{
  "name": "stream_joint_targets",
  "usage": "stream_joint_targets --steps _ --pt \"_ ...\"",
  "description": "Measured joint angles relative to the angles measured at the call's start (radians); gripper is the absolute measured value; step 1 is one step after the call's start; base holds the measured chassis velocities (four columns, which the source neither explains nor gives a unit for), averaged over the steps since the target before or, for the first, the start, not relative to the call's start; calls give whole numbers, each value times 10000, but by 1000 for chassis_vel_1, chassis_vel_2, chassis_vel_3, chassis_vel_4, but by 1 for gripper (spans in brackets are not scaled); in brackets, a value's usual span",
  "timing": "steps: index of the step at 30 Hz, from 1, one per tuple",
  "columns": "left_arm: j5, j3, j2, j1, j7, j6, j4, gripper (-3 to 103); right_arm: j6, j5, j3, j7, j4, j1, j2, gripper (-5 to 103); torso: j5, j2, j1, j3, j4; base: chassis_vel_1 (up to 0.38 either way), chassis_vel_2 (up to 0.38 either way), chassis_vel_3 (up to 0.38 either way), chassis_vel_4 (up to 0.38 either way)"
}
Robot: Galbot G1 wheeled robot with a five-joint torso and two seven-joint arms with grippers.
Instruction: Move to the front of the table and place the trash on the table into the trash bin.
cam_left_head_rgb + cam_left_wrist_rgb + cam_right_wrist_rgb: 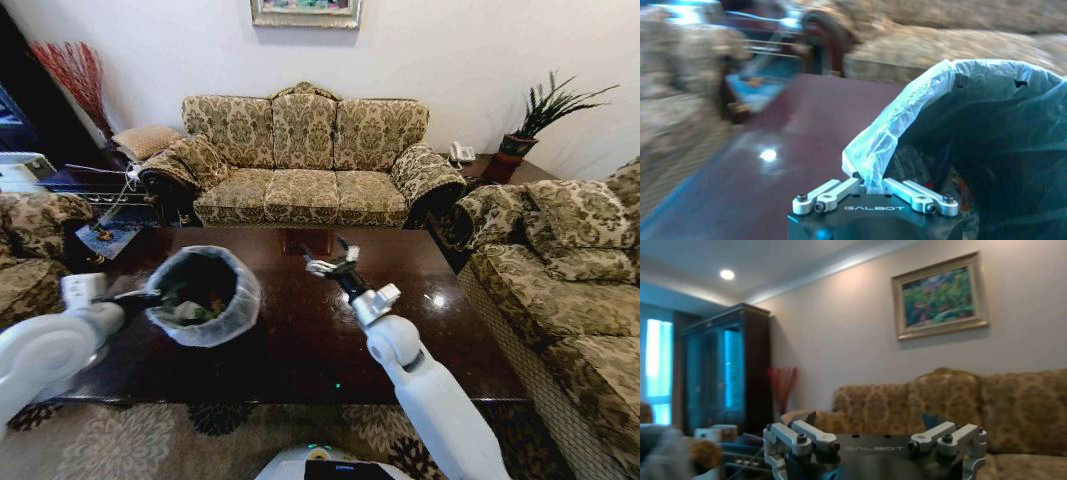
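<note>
1. Two hands are up: your left hand [150, 296] is clamped on the bag-lined rim of the trash bin [203, 295], which sits tilted on the surface [300, 340], mouth facing up.
2. Your right hand [328, 262] hovers just beside the bin, on its right, fingers spread wide and holding nothing.
3. The trash [188, 308] lies inside as a dim heap; pieces can't be told apart.
4. The liner is thin, crinkly, translucent film; the surface is dark, glossy reddish wood.
</note>
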Motion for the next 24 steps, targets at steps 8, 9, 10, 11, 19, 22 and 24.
stream_joint_targets --steps 8,9,10,11,19,22,24 --pt "867 -1192 -1921 732 72 -871 464 0 448 4 537 -16 85 -324 39 100 1 0 1 0 3 47 -40 -46 58" --pt "1000 -1203 -2228 701 -64 -1075 546 0 497 -9 550 -24 92 -359 98 100 0 0 2 0 2 100 -138 -162 142" --pt "1075 -1214 -2389 687 -104 -1178 616 0 514 -10 550 -26 101 -383 129 100 1 -1 3 0 1 147 -138 -162 187" --pt "1203 -1296 -2747 673 -227 -1420 823 0 570 -11 549 -37 125 -439 162 100 -6 0 2 0 1 152 -168 -186 184" --pt "1569 -1952 -3855 599 -567 -2338 1879 0 978 55 538 -39 11 -510 166 100 6 1 -2 -2 1 228 -230 -245 223" --pt "1658 -2262 -4402 486 -669 -2779 2750 0 1038 174 473 -22 -81 -480 263 100 -8 4 -12 -7 6 237 -223 -210 223" --pt "1676 -2294 -4522 407 -706 -2900 3026 0 1070 176 468 -13 -101 -465 289 100 -7 10 -17 -11 10 166 -79 -119 154"
